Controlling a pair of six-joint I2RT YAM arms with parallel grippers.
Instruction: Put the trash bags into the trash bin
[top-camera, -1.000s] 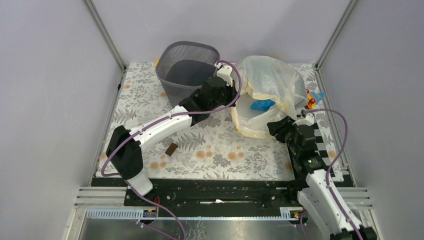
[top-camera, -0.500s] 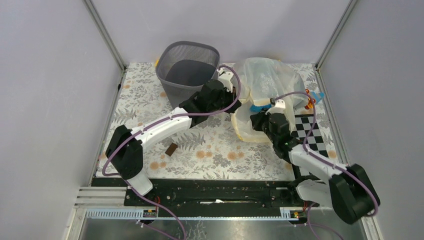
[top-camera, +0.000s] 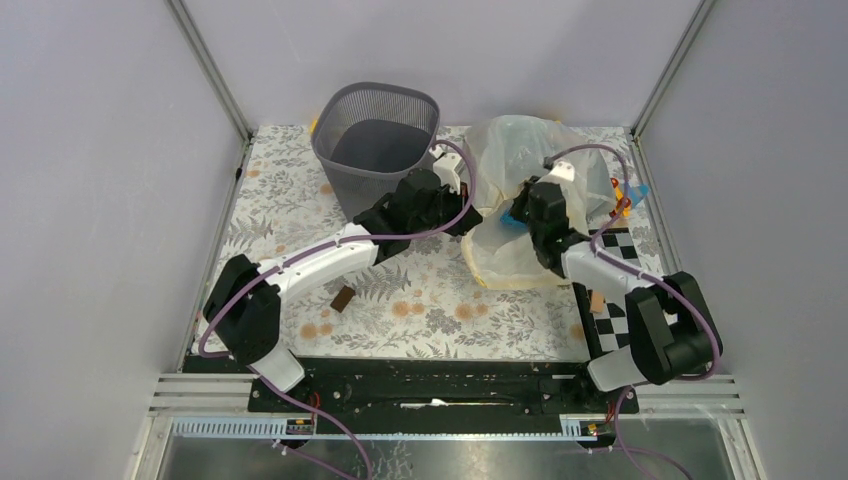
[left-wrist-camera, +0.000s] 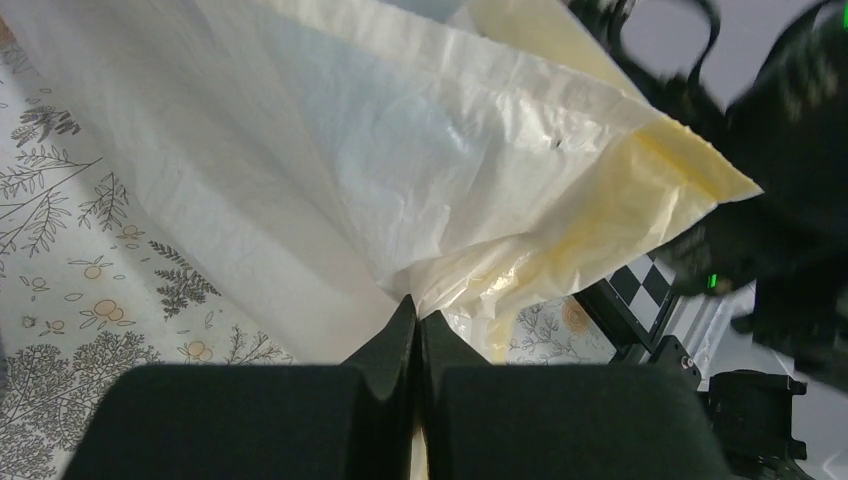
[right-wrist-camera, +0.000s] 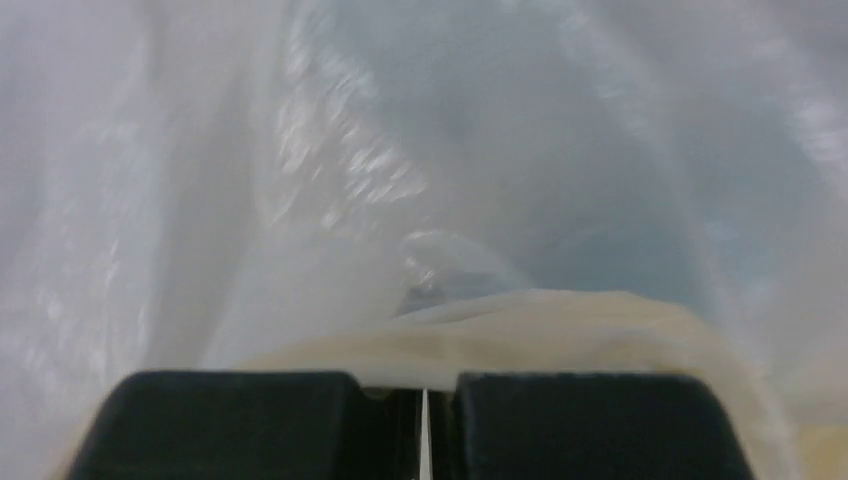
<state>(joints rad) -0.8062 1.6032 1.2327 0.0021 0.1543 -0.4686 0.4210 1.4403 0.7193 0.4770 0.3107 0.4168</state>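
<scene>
The dark grey mesh trash bin (top-camera: 375, 138) stands upright at the back left of the floral mat. A pale yellow translucent trash bag (top-camera: 530, 165) lies crumpled to its right. My left gripper (top-camera: 464, 214) is shut on the bag's left edge; the left wrist view shows the fingertips (left-wrist-camera: 415, 308) pinching a fold of the bag (left-wrist-camera: 400, 150). My right gripper (top-camera: 524, 207) is at the bag's middle, shut on its film; the right wrist view shows the bag (right-wrist-camera: 450, 150) filling the frame, with a thin sliver between the closed jaws (right-wrist-camera: 424, 395).
A small brown block (top-camera: 343, 298) lies on the mat (top-camera: 290, 200) near the left arm. A checkerboard (top-camera: 625, 262) lies at the right, with an orange piece (top-camera: 597, 301) by it. A colourful toy (top-camera: 625, 197) sits to the right of the bag. Something blue (top-camera: 515, 217) shows inside the bag.
My right arm has swung from the front right in to the bag's middle and closed on it. My left gripper has stayed on the bag's edge, shifting slightly.
</scene>
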